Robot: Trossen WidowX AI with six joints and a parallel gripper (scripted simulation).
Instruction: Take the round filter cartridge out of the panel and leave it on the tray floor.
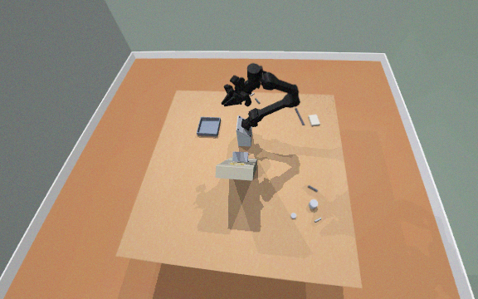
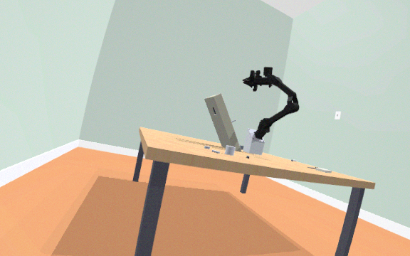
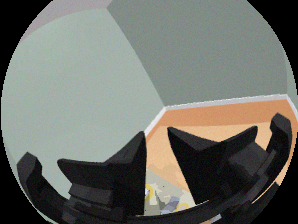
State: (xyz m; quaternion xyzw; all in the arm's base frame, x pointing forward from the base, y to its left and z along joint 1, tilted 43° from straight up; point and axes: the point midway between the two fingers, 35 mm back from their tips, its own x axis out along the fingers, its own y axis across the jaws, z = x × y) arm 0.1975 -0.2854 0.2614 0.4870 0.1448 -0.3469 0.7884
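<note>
Open air is left around the raised gripper (image 1: pixel 223 102) (image 2: pixel 244 82) (image 3: pixel 157 131), while a direct low passage to the tray (image 1: pixel 208 127) is partly obstructed by the arm's base (image 1: pixel 244 140) (image 2: pixel 256 147), and passage beyond the base is blocked by the leaning panel (image 1: pixel 235 173) (image 2: pixel 223 122).
</note>
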